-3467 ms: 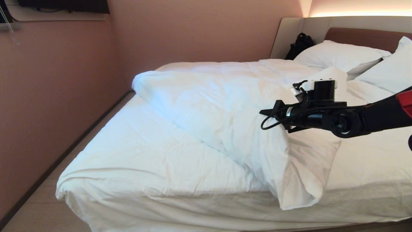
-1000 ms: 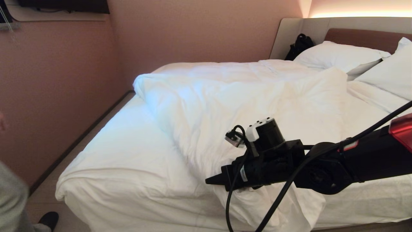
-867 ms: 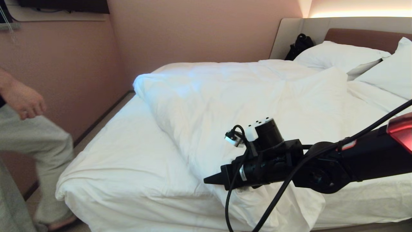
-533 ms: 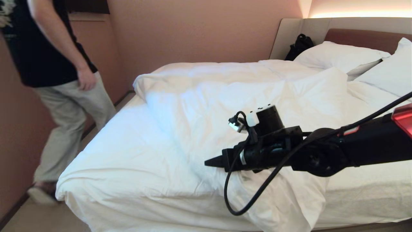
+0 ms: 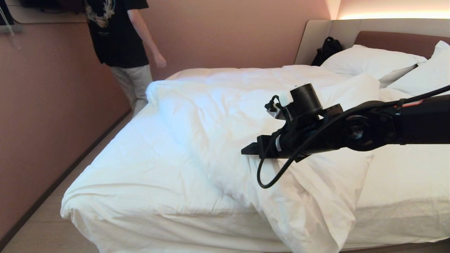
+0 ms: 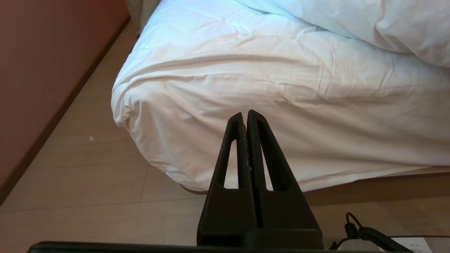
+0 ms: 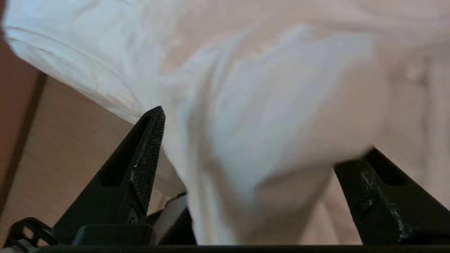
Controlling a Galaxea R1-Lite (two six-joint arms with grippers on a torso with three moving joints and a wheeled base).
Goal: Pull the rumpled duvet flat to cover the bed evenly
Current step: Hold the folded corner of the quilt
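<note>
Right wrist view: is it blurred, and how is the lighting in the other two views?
Right wrist view: the duvet is smeared, only the open right gripper reads crisp. Head view: sharp, with a warm glow strip above the headboard. Left wrist view: sharp and evenly lit, the shut left gripper before the bed.

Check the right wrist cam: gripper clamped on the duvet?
No: the right gripper has its fingers spread wide, with the duvet loose between them.

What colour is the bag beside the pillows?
Black; the bag shows best in the head view.
</note>
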